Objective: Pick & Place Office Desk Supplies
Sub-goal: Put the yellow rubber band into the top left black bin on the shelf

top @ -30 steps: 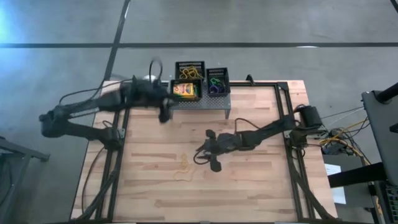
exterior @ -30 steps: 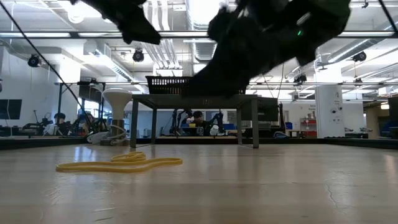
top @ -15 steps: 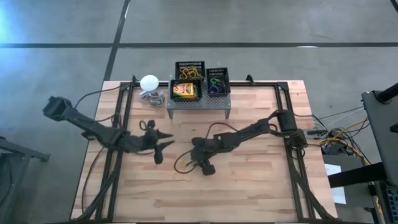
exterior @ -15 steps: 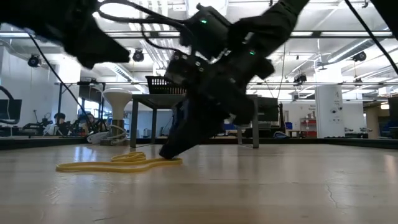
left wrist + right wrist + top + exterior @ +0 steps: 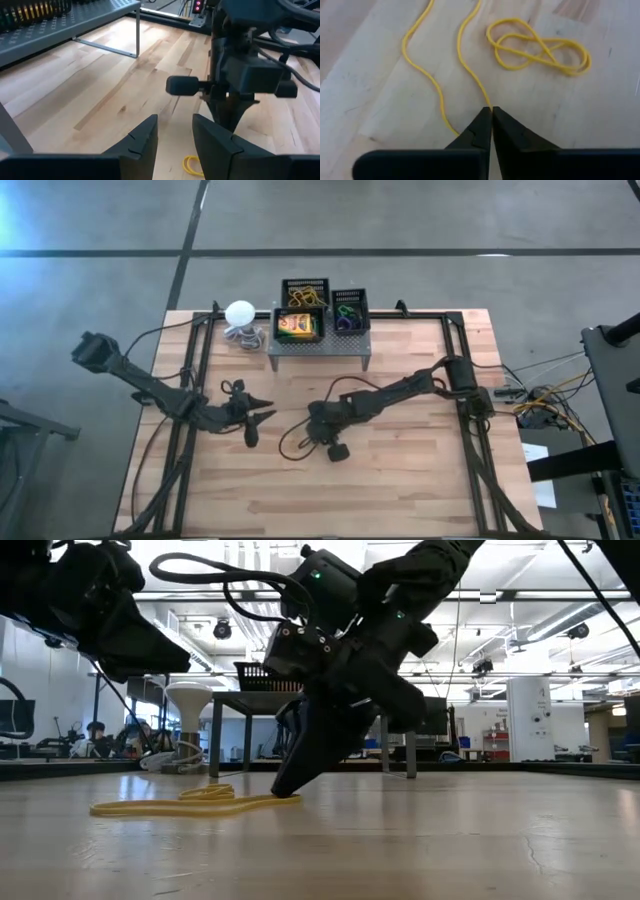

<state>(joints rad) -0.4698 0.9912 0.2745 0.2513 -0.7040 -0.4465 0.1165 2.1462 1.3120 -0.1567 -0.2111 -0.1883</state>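
my right gripper point(image 5: 491, 111): fingertips pressed together on the table, pinching one strand of the long rubber band point(image 5: 432, 82).
long rubber band: lies slack on the wood; its loop runs away from my tips, with a smaller knotted rubber band point(image 5: 538, 48) just beside it, untouched.
long axis: in the low view the band point(image 5: 190, 804) stretches flat along the table, left of my tips point(image 5: 285, 790).
my left gripper point(image 5: 174, 135): fingers parted, holding nothing, hovering left of the bands; my right is the nearer, already on the strand.
black mesh trays point(image 5: 305, 295): far, on the grey stand point(image 5: 318, 346); I judge the lift must carry the band far and slightly left.
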